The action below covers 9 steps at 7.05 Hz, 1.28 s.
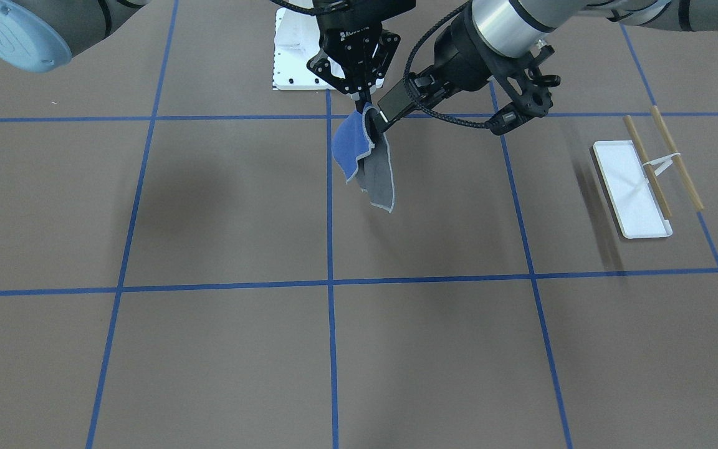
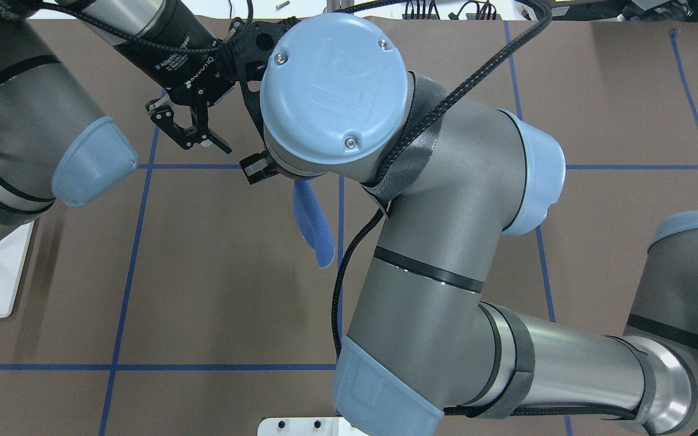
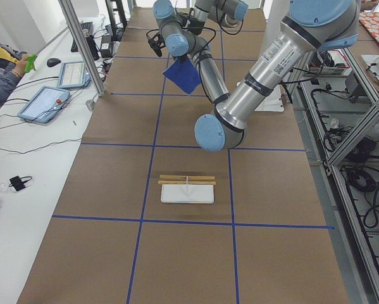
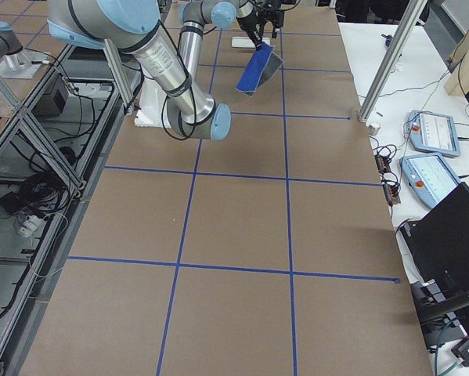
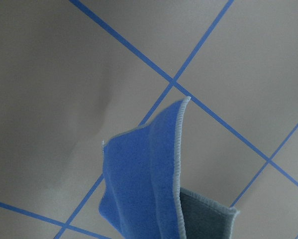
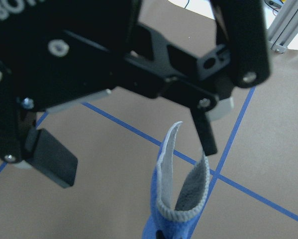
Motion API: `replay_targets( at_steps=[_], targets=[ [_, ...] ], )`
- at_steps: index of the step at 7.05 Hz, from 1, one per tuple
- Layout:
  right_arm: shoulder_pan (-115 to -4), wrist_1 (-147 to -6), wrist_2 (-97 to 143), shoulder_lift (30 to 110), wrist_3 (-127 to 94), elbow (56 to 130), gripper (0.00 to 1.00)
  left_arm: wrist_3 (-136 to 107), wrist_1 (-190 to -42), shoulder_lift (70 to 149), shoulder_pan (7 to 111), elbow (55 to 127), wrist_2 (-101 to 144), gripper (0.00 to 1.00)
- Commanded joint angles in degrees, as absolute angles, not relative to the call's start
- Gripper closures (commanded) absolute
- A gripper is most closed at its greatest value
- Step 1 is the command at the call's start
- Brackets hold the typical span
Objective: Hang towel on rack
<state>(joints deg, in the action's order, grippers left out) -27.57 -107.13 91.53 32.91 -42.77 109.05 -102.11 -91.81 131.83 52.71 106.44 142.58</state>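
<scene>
Well off to the outer side of the left gripper, logged the rack, nothing draped on it; found that gripper's jaws spread wide just beside the towel, pinched at its top edge by the clamped right gripper and hanging below it, clear of the table. Judged soft, light, limp, likely to bunch or slide unless spread, so best taken at a second point along the top hem. Read "ROBOTIQ" on the left gripper's casing; saw no writing on towel or rack.
</scene>
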Motion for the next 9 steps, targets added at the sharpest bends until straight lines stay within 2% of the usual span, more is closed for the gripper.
replay_targets(
  at_steps=[1, 4, 6, 7, 8, 9],
  targets=[
    [-27.16, -107.14, 91.32, 32.26, -36.08, 108.99, 1.0, -102.04, -91.93, 131.92, 51.95, 106.35, 142.29, 0.02],
    [-26.89, -107.14, 91.67, 31.73, -34.54, 109.51, 1.0, -102.04, -91.93, 131.92, 51.5, 106.35, 141.77, 0.03],
    [-26.72, -107.31, 91.93, 32.6, -34.54, 111.69, 1.0, -102.13, -91.93, 131.75, 51.5, 106.43, 141.77, 0.09],
    [-26.46, -108.18, 91.93, 32.69, -34.54, 112.4, 1.0, -102.39, -91.93, 131.66, 51.5, 106.44, 141.77, 0.16],
    [-26.37, -108.19, 91.85, 32.7, -34.54, 112.5, 1.0, -102.65, -91.93, 131.75, 51.5, 106.52, 141.85, 0.32],
    [-26.28, -108.19, 91.93, 32.7, -34.54, 112.94, 1.0, -102.66, -91.93, 131.66, 51.5, 106.61, 141.94, 0.55]
  ],
)
